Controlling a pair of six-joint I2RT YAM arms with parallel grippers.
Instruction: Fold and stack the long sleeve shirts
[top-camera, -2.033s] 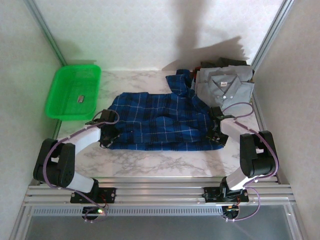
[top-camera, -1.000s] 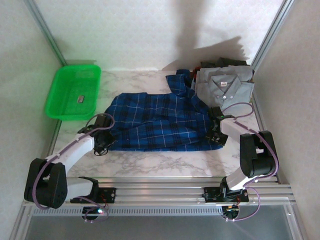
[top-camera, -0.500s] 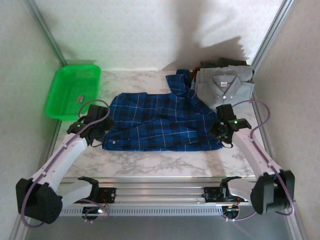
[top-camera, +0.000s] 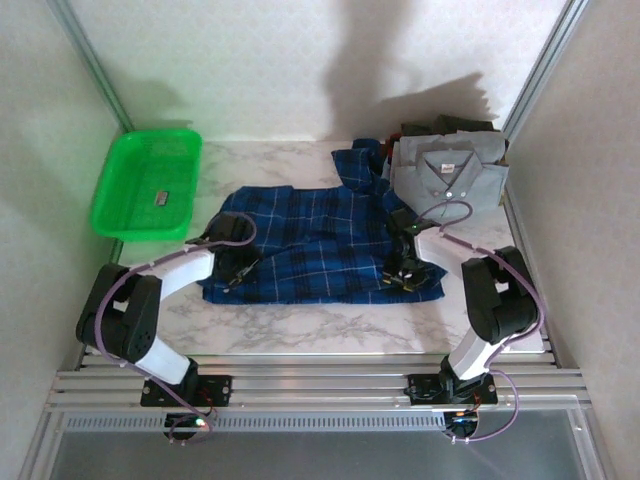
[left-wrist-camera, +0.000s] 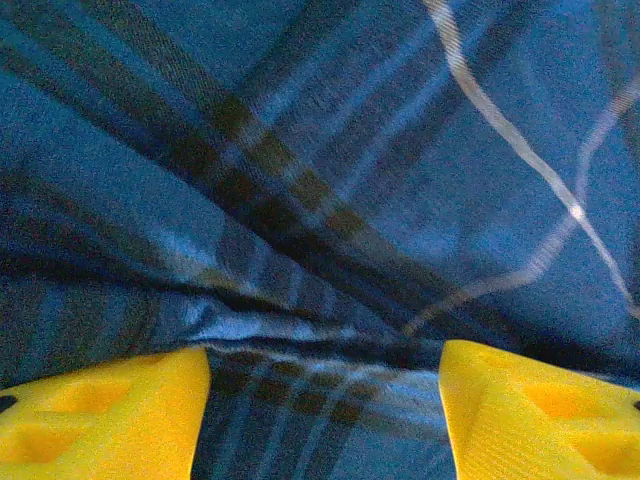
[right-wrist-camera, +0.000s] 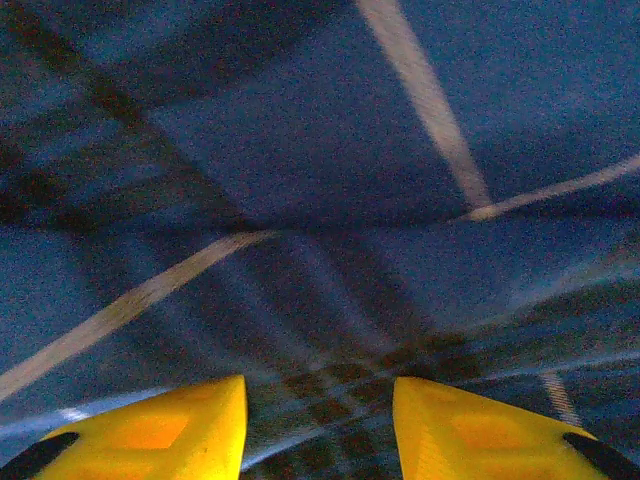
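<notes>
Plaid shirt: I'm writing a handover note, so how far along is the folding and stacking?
Done: the grey shirt lies folded atop the darker folded ones, far right. In hand: the plaid shirt lies spread out, with the left hand and right hand down on it, fingers apart. Left: fold it and stack it.

Marble-pattern table (top-camera: 330, 325): plaid shirt (top-camera: 310, 245) spread flat at ctr; green basket (top-camera: 135, 215) at far-L edge; folded-shirt stack (top-camera: 450, 175), grey on top, far-R corner.

Basket (top-camera: 135, 175) left, spread shirt (top-camera: 320, 240) centre, folded shirts (top-camera: 447, 172) back right.
</notes>
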